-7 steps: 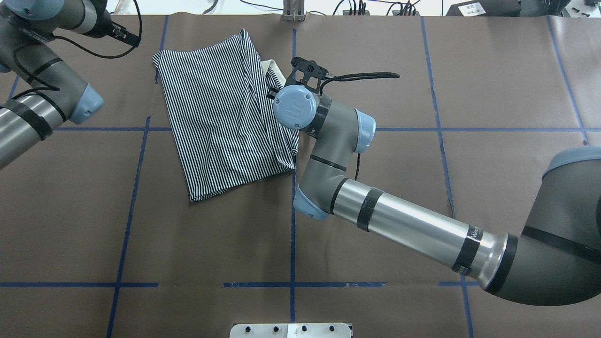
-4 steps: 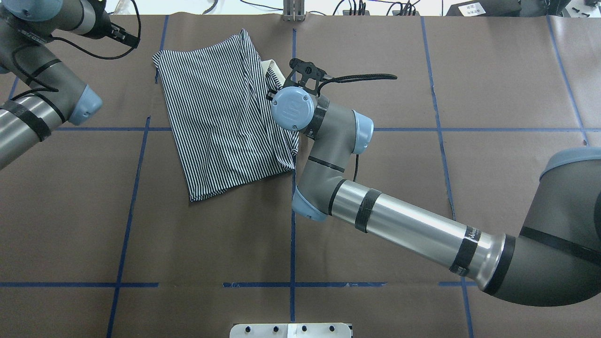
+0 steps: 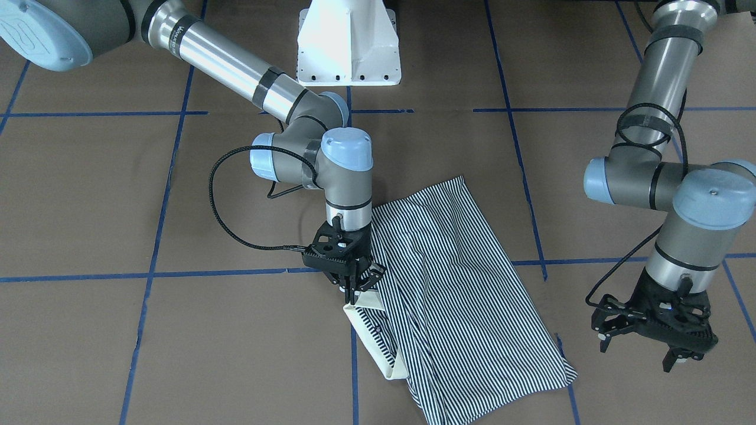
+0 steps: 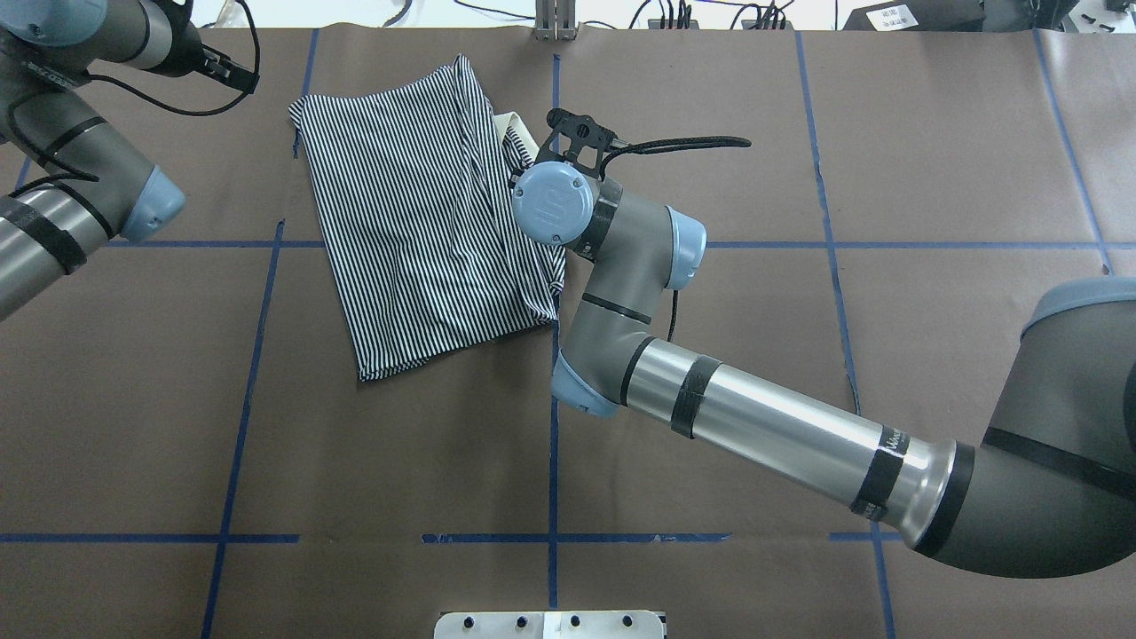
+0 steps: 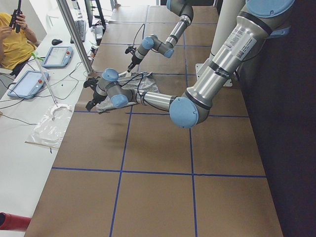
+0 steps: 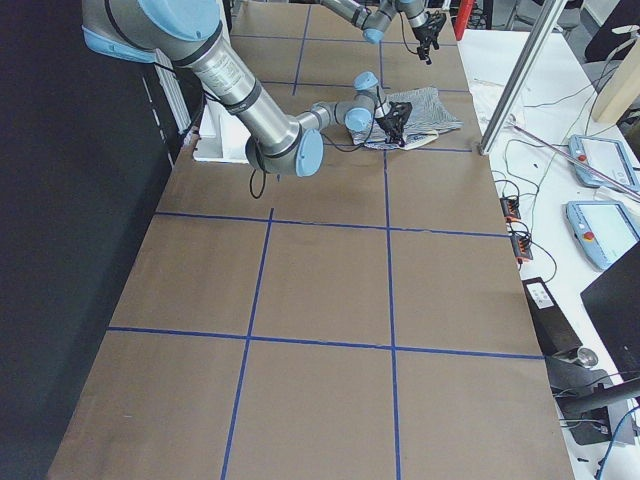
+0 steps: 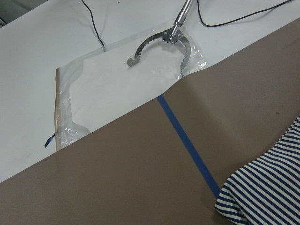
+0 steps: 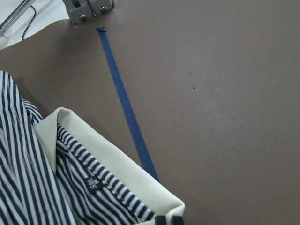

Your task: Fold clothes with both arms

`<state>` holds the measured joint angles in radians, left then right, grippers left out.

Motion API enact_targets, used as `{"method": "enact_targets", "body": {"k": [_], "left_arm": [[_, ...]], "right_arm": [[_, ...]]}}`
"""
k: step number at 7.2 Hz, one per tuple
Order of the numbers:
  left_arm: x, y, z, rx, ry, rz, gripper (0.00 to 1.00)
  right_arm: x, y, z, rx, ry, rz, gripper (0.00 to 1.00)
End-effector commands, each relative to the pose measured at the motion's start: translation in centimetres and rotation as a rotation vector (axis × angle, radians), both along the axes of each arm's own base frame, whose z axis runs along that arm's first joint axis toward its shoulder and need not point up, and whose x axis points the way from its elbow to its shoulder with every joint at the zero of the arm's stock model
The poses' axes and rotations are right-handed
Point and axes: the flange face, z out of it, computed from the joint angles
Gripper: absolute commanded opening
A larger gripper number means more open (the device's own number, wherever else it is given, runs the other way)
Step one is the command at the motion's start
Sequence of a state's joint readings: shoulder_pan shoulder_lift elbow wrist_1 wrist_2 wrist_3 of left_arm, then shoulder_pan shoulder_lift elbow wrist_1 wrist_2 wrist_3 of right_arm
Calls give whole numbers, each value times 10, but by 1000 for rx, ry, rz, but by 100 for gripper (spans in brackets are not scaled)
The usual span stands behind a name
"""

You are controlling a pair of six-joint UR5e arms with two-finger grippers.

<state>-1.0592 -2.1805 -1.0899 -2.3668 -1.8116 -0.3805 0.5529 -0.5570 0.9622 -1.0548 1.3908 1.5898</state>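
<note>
Polo shirt (image 4: 417, 222) lies flat, folded into a narrow panel, on the bench (image 4: 399, 461) by the operators' edge, toward the robot's-left end. Right arm (image 4: 763, 422) stretches long from the robot's edge, wrist slanting down at the shirt's right side. The right tool (image 3: 352, 289) is clenched on the cream collar (image 8: 122, 171), tips pinched together at its edge. Left arm (image 3: 655, 71) is bent at the elbow, wrist down. Its left tool (image 3: 652, 333) is released, fingers spread, hanging clear of the shirt near the operators' left corner. Overhead, the right wrist covers the right tool and most of the collar, and the left tool is partly cut off at the top. The front view crops the shirt's lowest corner. Side views are too small for tool detail.
</note>
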Motion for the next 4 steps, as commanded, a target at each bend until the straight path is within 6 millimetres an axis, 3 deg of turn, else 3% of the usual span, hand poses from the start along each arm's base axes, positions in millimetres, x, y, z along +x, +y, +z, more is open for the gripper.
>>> {"method": "enact_targets", "body": {"k": [1, 3, 4], "left_arm": [[1, 3, -4, 7, 6, 3, 100], [6, 8, -13, 19, 22, 21, 100], [9, 10, -12, 14, 30, 37, 100]], "right_arm": [[31, 19, 5, 6, -7, -6, 0], [85, 71, 71, 19, -5, -8, 0], [103, 96, 92, 27, 0, -16, 0]]}}
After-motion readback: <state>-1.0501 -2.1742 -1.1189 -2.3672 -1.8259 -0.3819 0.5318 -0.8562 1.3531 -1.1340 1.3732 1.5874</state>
